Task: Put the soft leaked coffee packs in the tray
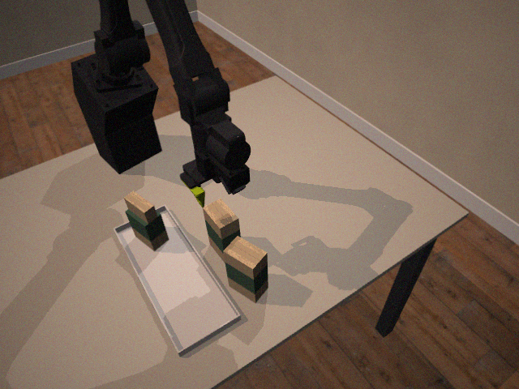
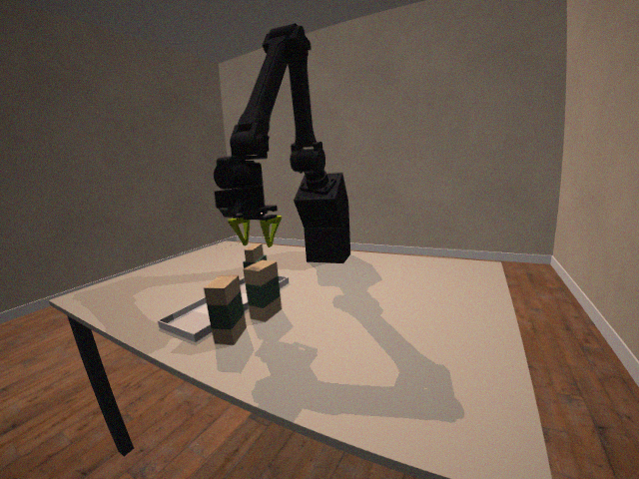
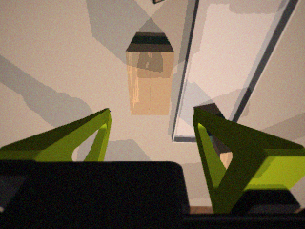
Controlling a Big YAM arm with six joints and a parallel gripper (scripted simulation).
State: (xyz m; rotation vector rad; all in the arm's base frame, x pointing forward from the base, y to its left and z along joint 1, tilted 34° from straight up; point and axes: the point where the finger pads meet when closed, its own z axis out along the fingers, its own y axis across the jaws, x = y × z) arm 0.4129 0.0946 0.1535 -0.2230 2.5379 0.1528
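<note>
Three coffee packs, tan with a dark green band, stand upright. One pack stands inside the grey tray at its far end. The middle pack and the near pack stand on the table right of the tray. My gripper with green fingers is open and empty, hanging above the table just behind the middle pack. In the exterior view the gripper is only just above the pack tops. In the wrist view the middle pack lies ahead of the open fingers; the tray pack is mostly hidden behind the right finger.
The arm's black base stands at the back of the table. The tray is long and shallow, and its near half holds nothing. The table's front edge runs close to the tray's near end.
</note>
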